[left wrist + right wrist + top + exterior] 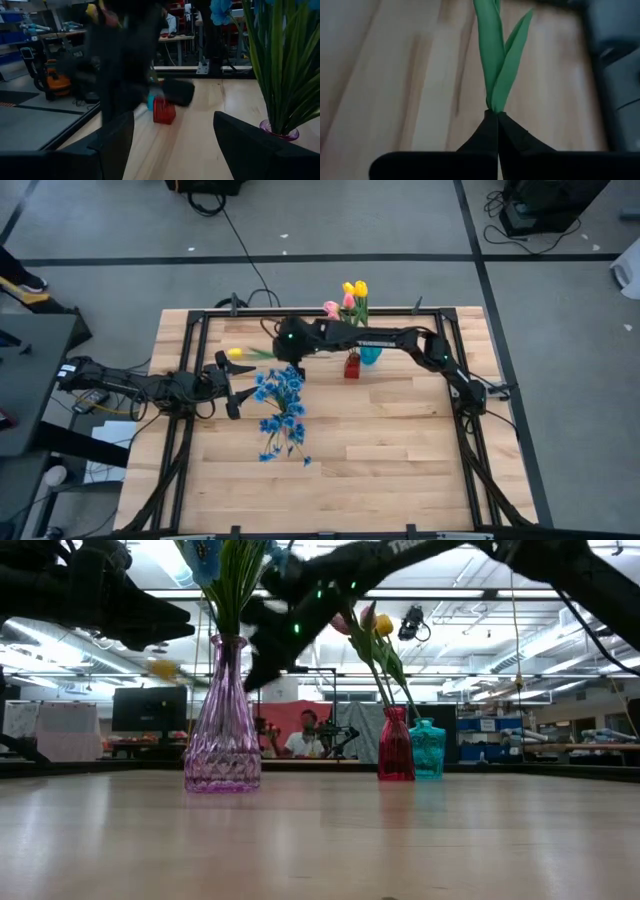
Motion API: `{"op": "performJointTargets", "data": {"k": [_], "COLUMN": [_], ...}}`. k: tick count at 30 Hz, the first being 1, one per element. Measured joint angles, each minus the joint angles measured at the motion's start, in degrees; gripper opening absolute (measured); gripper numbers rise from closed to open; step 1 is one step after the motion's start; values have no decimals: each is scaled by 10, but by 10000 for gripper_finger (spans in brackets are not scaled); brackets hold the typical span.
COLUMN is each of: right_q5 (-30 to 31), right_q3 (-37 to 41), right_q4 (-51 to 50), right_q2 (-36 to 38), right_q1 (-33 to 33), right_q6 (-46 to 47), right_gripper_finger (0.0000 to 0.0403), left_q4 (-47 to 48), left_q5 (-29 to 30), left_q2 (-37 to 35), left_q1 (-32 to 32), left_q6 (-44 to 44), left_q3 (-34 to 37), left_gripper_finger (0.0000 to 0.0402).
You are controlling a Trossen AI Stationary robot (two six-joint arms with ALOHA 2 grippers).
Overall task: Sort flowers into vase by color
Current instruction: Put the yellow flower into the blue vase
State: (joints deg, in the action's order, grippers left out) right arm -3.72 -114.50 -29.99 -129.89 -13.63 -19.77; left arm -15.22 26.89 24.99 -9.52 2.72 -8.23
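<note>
A purple glass vase (222, 745) stands on the table and holds sprigs of blue blossoms (280, 402). A red vase (396, 748) with pink tulips (332, 309) and a teal vase (428, 748) with yellow tulips (354, 288) stand farther back. My right gripper (281, 352) reaches in behind the purple vase and is shut on one more yellow tulip (235, 353). My left gripper (231, 384) is open, just left of the purple vase, and touches nothing. My right gripper pinches the yellow tulip's green stem where its leaves start (493, 106), between the tips of the two shut fingers (487, 131). The tulip is lifted clear above the table and lies about level, its yellow head (235, 353) pointing toward the table's left edge.
A black frame (190, 370) borders the wooden table. Bare wood lies on the table's near half (380, 450). In the left wrist view the red vase (163, 111) stands ahead and the purple vase's mouth (278, 131) to one side. A person (303, 743) sits in the room beyond.
</note>
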Motion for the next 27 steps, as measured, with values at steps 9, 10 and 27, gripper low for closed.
{"op": "performJointTargets", "data": {"k": [9,10,27], "right_q5": [39,40,108], "right_q3": [0,0,43], "right_q4": [145,163,157], "right_q2": [50,55,292], "right_q1": [-3,-3,34], "right_q6": [7,7,36], "right_gripper_finger": [4,4,4], "left_q4": [-2,-2,14], "left_q5": [-15,-17,-30], "left_q2": [0,0,0], "left_q1": [0,0,0], "left_q6": [-6,-7,-21], "left_q3": [0,0,0], "left_gripper_finger": [280,280,280]}}
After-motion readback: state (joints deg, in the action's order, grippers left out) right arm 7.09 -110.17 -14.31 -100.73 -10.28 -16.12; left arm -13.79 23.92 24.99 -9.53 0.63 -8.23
